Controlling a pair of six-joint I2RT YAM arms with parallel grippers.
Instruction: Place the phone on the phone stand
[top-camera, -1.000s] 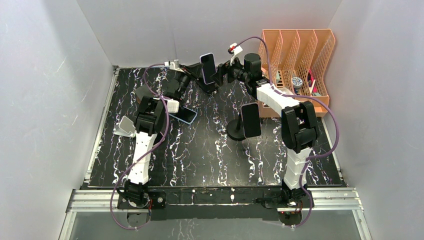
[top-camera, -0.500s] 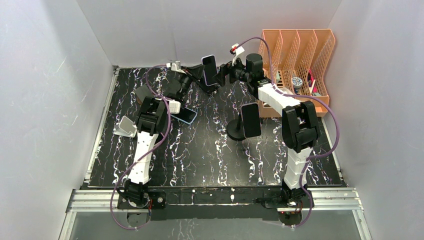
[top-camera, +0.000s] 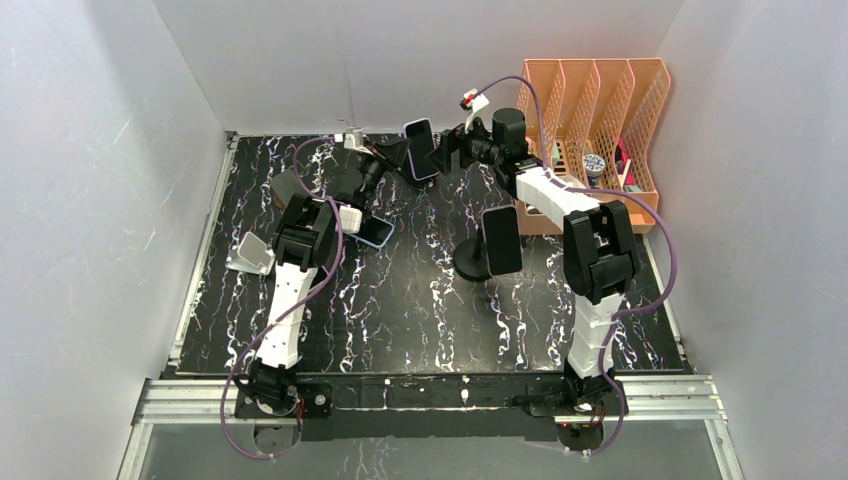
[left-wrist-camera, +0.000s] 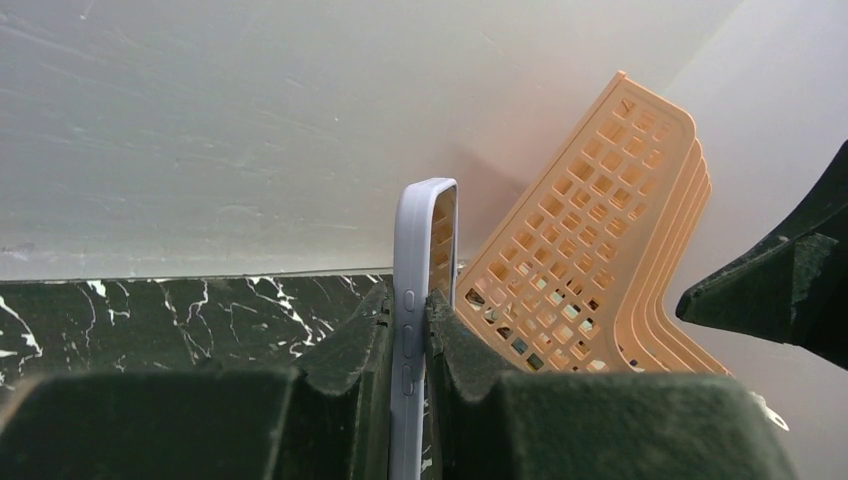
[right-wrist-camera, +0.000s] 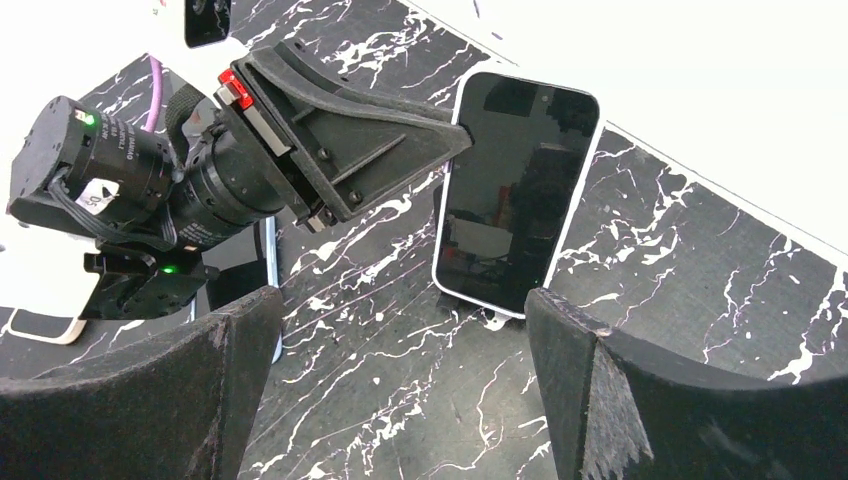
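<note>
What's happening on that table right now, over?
Left gripper: jaws shut on lavender-cased phone, held aloft. Right gripper: jaws open, facing it. Black stand carries a second phone; white stand bare.

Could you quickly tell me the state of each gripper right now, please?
Left gripper: shut on the phone.
Right gripper: open, holding nothing.

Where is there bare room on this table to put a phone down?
The table is barest between the two arm bases, nearer than the round black stand and right of the white stand. It is crowded at the back, where the left end effector holds the phone beside the open right end effector and the orange organizer.
</note>
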